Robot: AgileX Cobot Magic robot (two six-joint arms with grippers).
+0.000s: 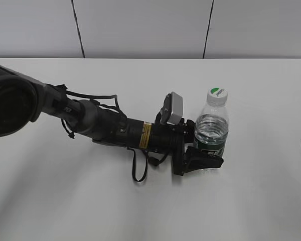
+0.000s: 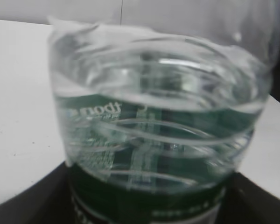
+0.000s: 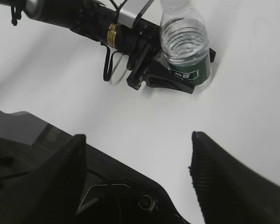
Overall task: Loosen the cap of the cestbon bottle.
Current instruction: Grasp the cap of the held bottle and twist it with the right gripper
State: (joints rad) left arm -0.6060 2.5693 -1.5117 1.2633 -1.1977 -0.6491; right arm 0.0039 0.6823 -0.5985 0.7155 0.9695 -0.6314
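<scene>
The cestbon bottle (image 1: 211,134) stands upright on the white table (image 1: 140,211), right of centre in the ext. view, w/ the cap (image 1: 217,95) on its neck, green patch on top. Water fills it to approx. the shoulder.

Left arm reaches in low from the left edge, lying almost flat along the table. Left gripper (image 1: 204,153) is closed around the lower part of the bottle at the dark green label band; one black finger (image 1: 205,161) shows in front of the base, the other is mostly hidden behind the bottle. In the left wrist view the bottle (image 2: 158,135) fills nearly the whole pic, ribs and label blurred, dark finger tips just visible at both bottom corners, so contact looks firm but I can't confirm both pads touch.

Right gripper (image 3: 140,172) sits well apart from the bottle (image 3: 185,44), hovering over bare table (image 3: 252,93) nearer the camera side. Its two dark fingers (image 3: 214,177) are spread wide, nothing btwn them. In the ext. view only a dark sliver at the right edge may belong to it.
</scene>
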